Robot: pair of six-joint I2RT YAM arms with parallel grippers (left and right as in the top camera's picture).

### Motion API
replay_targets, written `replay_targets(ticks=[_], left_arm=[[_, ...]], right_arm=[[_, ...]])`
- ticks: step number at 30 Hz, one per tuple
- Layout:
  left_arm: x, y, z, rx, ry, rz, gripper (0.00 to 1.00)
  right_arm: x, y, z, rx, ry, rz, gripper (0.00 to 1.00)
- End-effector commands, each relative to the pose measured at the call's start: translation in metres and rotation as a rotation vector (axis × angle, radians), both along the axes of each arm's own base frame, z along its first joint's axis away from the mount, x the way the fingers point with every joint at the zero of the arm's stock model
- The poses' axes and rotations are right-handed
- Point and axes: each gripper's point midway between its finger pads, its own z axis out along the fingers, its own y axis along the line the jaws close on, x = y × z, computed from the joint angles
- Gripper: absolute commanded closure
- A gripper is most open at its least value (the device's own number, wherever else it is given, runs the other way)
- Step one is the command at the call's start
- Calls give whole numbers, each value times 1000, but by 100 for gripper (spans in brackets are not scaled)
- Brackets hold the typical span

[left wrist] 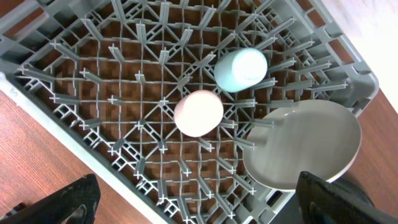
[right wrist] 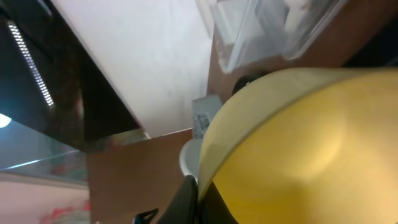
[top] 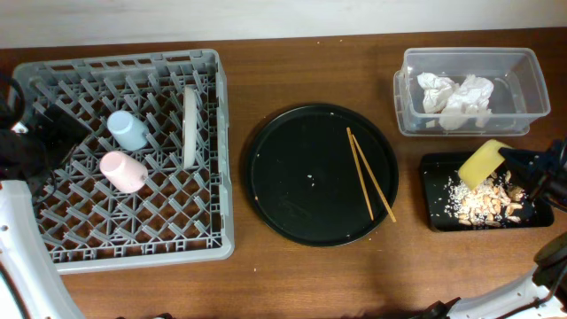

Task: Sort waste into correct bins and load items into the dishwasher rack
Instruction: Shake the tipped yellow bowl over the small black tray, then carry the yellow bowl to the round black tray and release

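Right hand: clamped on the rim of the bowl, which is held tilted above the flat tray.
Left hand: fingers apart, nothing held; hung over the left part of the rack.
Scraps: heaped in the flat tray under the bowl. Whether any are left in the bowl cannot be told.
Napkins: lodged in the tub, just behind the flat tray.
Chopsticks: laid side by side on the right part of the round tray, mid-table; not yet loaded.
Pink cup: set mouth down in the rack.
Blue cup: set mouth down in the rack, just behind the pink cup.
Plate: stood on edge among the pegs, right of the cups.
Done, as judged: waste sorted, or nearly so; both cups and the plate racked.
Left, as judged: the bowl to be carried across and racked; the chopsticks to be lifted and racked.
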Motion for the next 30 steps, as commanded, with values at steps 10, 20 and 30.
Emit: replay_targets(ticks=[10,20,30], left_arm=[[0,2,2,4,-5,14,1],[0,2,2,4,-5,13,1],[0,2,2,4,-5,13,0]], right_arm=[[-22,38,78,-317,-198,105,96],[-19,169,92,-739,-69,515,96],[6,326,26,-1250,117,609,96]])
